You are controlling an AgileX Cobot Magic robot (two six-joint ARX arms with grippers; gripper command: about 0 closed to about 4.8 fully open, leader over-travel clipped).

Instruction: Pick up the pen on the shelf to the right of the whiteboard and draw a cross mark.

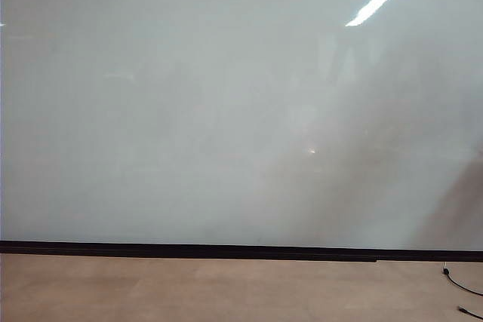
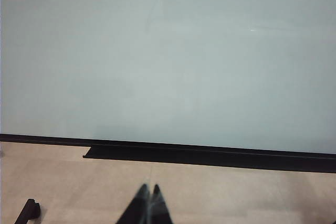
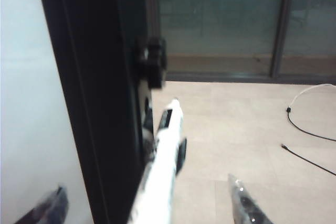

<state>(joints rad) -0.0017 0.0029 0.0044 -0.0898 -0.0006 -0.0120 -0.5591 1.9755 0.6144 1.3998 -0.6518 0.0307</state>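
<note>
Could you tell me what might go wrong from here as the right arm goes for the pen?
1. The right gripper is open with the pen between its fingers, hard against the dark frame; a finger may strike the frame.
2. The picture is blurred, so closing could knock the pen loose.
3. The whiteboard is blank; the left gripper, shut, cannot help.

Glossy whiteboard [image 1: 226, 111], matt floor [image 1: 189, 292]

I see the board's smooth sheen catching a light streak, pale matt floor tiles, and a smooth white plastic-looking pen [image 3: 160, 177].

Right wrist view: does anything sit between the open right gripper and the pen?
Nothing visible does. The pen lies in the open gap of the right gripper, beside the whiteboard's dark frame; contact cannot be told.
</note>
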